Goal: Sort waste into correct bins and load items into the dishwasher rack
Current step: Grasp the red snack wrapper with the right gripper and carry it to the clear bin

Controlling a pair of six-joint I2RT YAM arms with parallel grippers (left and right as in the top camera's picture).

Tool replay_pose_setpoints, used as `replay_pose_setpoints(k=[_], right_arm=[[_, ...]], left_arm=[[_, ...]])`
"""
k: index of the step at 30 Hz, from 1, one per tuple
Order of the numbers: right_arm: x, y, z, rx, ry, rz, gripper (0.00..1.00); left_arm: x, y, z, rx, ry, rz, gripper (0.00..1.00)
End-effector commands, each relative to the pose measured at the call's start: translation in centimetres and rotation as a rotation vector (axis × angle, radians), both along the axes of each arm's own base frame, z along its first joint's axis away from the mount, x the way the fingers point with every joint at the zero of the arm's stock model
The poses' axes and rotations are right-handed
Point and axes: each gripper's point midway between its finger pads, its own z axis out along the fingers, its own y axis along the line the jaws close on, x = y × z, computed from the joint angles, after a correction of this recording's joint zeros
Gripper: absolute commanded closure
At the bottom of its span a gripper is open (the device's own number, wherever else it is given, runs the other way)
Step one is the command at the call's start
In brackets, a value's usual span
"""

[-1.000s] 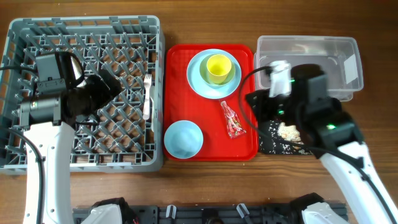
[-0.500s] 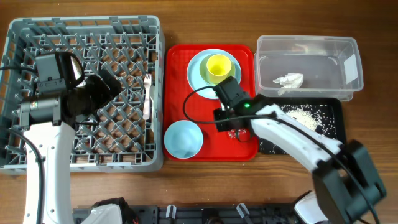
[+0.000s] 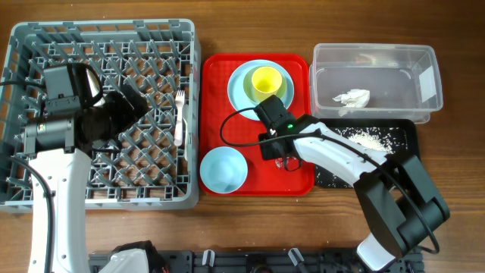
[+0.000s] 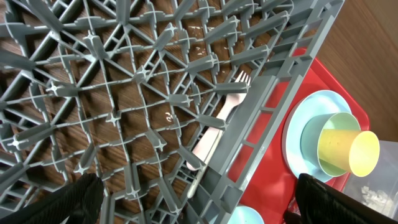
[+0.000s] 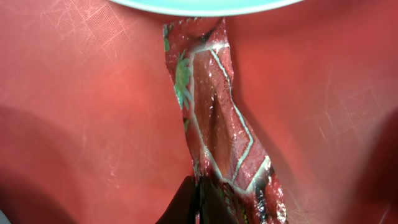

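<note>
L to R: grey peg-grid rack (image 3: 98, 114) holds the white plastic fork (image 3: 179, 117) and another slim white utensil, w/ left gripper (image 3: 130, 105) spread wide and empty above it. On the glossy red tray (image 3: 258, 182), the pale-blue plate (image 3: 241, 89), yellow-green cup (image 3: 267, 82) & round bowl (image 3: 223, 168) aren't loaded yet; right gripper (image 5: 199, 199) is pinched tight on one end of the crinkly foil wrapper (image 5: 217, 124), which lies flat there. Crumpled napkin (image 3: 351, 98) sits in the clear tub (image 3: 424, 61), crumbly scraps (image 3: 371, 139) in the black tray (image 3: 405, 140), both done.

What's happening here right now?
The right gripper is down on the red tray, jaws shut on the end of the red snack wrapper beside the blue plate. The left gripper hangs open over the dishwasher rack, where a white fork lies. The napkin is in the clear tub and crumbs in the black tray; the yellow cup and bowl are not yet loaded.
</note>
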Motion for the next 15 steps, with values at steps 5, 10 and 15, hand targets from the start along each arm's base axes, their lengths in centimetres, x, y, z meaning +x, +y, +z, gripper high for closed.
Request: replay_pose_setpoints(k=[5, 10, 15], right_arm=[[0.9, 0.5, 4.0, 0.038, -0.087, 0.023, 0.96], [1.6, 0.8, 8.4, 0.109, -0.194, 0.018, 0.96], [3.9, -3.0, 15.0, 0.155, -0.391, -0.108, 0.96]], left_arm=[[0.3, 0.1, 0.7, -0.005, -0.021, 0.004, 0.0], [0.3, 0.1, 0.7, -0.005, -0.021, 0.004, 0.0], [0.3, 0.1, 0.7, -0.005, -0.021, 0.004, 0.0]])
